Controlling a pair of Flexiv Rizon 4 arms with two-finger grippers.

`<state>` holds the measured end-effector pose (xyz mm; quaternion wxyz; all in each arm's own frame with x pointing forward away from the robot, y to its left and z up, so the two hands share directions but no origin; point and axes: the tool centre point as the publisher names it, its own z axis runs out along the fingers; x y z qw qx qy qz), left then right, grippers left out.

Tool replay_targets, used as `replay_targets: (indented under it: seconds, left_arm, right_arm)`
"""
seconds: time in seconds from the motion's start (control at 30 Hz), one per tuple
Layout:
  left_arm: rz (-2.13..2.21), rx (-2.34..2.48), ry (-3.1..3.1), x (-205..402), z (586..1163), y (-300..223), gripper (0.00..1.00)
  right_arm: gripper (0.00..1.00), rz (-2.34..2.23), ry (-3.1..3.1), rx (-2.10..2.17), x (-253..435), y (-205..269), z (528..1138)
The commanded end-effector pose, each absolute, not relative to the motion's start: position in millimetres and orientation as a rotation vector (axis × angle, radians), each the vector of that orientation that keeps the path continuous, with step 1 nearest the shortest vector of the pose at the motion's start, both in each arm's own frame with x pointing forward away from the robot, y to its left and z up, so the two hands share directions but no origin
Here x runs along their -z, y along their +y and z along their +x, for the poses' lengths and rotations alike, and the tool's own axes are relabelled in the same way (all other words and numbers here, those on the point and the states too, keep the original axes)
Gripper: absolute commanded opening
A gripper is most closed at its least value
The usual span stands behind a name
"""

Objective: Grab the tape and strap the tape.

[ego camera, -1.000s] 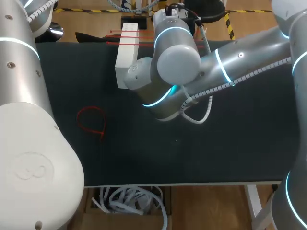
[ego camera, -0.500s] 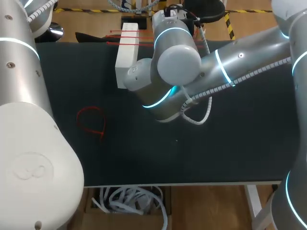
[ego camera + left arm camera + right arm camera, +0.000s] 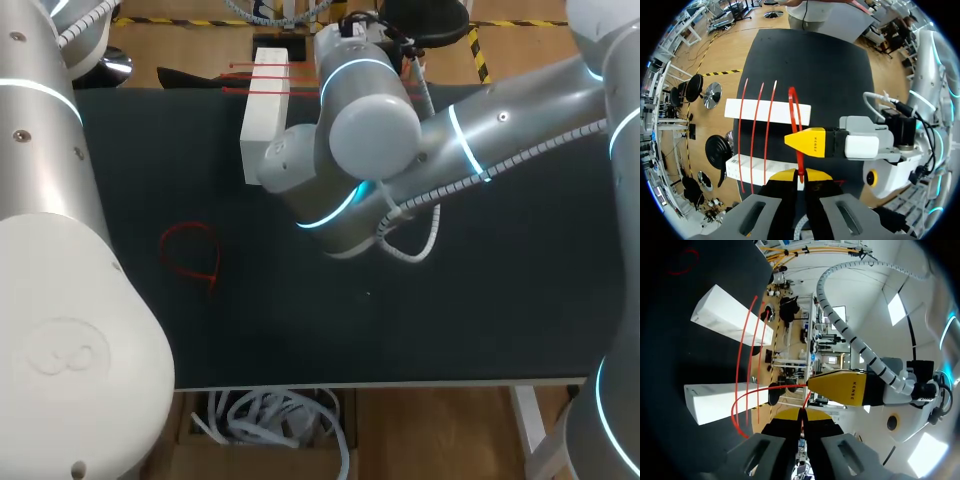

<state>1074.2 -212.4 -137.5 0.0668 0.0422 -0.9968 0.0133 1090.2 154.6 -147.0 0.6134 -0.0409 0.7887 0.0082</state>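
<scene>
**Red tape gripped by both claws, hidden from above**

On the black table [image 3: 450, 320], my left arm [image 3: 60, 300] fills the near left. Beside it lies a loose red loop [image 3: 192, 252]. Further right stand two white blocks [image 3: 782, 112] with three red straps [image 3: 755, 130] laid across them. The right arm [image 3: 420, 150] reaches past the middle and covers both claws. The left gripper [image 3: 800, 173] is pinched narrow on the tape [image 3: 799, 161] above the blocks. The right gripper [image 3: 801, 412] is closed on it too.
</scene>
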Motion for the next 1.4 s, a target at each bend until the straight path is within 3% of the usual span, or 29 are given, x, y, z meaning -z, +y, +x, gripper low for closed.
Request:
replay_targets:
  seconds: [0.03, 1.4]
  left_arm:
    - [0.128, -0.032, -3.001, 135.6, 1076.1, -214.2, 0.0]
    - [0.128, -0.032, -3.001, 135.6, 1076.1, -214.2, 0.0]
  right_arm:
    - [0.0, -0.102, 1.824, -0.025, 144.6, 156.1, 1087.3]
    - [0.0, -0.102, 1.801, -0.102, 140.3, 165.3, 1085.0]
